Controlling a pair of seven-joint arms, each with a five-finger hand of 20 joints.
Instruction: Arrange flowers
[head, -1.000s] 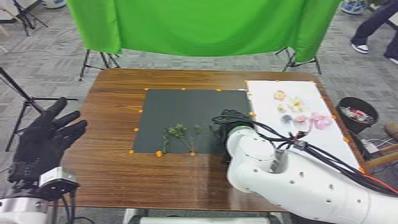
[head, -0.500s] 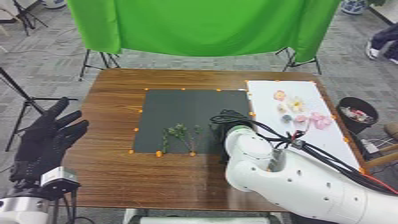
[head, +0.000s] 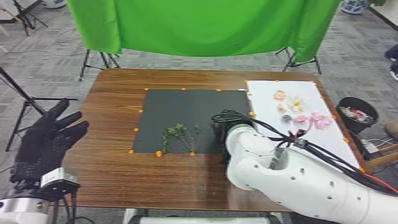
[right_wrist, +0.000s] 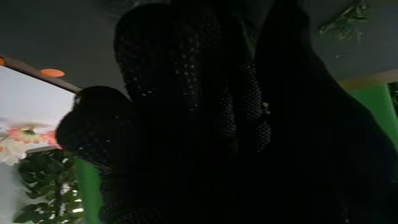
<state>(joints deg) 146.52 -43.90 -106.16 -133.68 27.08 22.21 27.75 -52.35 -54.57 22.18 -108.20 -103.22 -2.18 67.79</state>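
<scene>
Right hand (right_wrist: 169, 60) is at the dark mat (head: 178, 107), near the green sprigs (head: 178, 133); its openness and any hold I cannot tell. Laying out greenery seems the step in hand (pink flowers (head: 321, 120) lie on the white board (head: 266, 92)). Next calls for gentle placing beside those stems.

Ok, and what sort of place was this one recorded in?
Probably a robotics lab or studio rather than a home: a green cloth hangs behind the wooden table, a black stand is at the left, and grey carpet covers the floor.
</scene>
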